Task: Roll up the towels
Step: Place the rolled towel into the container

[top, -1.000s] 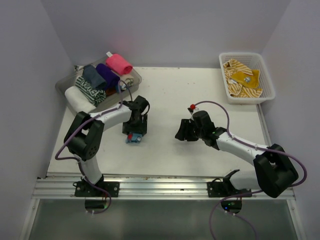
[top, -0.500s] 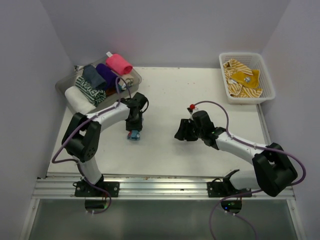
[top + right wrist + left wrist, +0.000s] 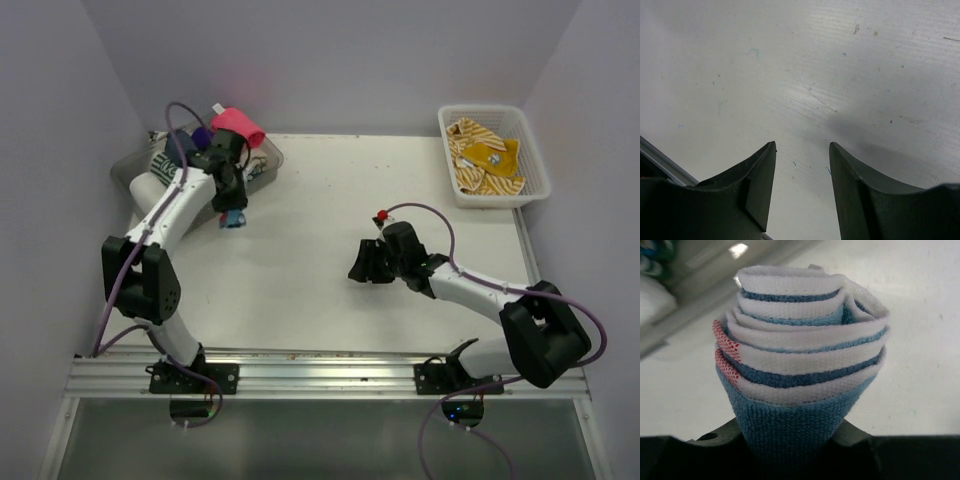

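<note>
We see the white table (image 3: 330,190) with a clear tray (image 3: 268,165) at its far left corner, and we place everything else from that tray. The left arm reaches up to the tray's near right edge. The right arm lies well to the tray's right, low over bare table.

A white lattice basket (image 3: 480,108) sits far to the right of the tray, and yellow striped towels (image 3: 485,160) lie crumpled inside it. Rolled towels fill the tray, among them a white one (image 3: 150,195) and a hot pink one (image 3: 238,127) at its far edge.

The left gripper (image 3: 232,208) is just beside the tray's near right side, pinching a rolled blue-and-white towel (image 3: 800,360). Its fingers clamp the roll's blue base, and the coiled end sticks out past the fingertips toward the table. A little red stitching shows on the coil's left edge.

The right gripper (image 3: 802,155) is spread, with only table between its fingers (image 3: 757,185).
</note>
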Controlling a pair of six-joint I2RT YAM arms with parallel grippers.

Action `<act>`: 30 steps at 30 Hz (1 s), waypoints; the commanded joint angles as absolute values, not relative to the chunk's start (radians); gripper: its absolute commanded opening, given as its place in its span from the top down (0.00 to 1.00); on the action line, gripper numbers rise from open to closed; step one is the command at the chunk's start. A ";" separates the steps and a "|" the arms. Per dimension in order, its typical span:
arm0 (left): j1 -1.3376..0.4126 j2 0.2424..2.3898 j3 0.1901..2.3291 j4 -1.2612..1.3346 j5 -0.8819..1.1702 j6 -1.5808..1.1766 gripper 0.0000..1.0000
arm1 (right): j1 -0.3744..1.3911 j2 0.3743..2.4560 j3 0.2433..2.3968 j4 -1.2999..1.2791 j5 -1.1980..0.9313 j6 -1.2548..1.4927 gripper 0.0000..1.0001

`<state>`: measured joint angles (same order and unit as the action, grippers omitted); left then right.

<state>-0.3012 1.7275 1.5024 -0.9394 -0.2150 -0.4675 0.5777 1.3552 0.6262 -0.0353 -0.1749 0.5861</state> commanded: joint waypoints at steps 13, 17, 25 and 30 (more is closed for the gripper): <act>0.182 1.873 1.985 -1.020 0.097 -0.422 0.69 | 0.592 1.416 0.641 0.083 -0.239 0.626 0.50; 0.265 1.968 2.075 -1.026 0.181 -0.431 0.70 | 0.595 1.413 0.641 0.086 -0.236 0.634 0.50; 0.356 2.118 2.169 -1.051 0.232 -0.403 0.69 | 0.607 1.407 0.630 0.083 -0.222 0.643 0.50; 0.368 2.174 2.184 -1.048 0.218 -0.405 0.68 | 0.614 1.408 0.624 0.084 -0.219 0.647 0.51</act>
<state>0.3607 2.1574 2.1323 -1.0363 0.1799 -0.4252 0.6048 1.4147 0.6262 0.0471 -0.2237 0.6338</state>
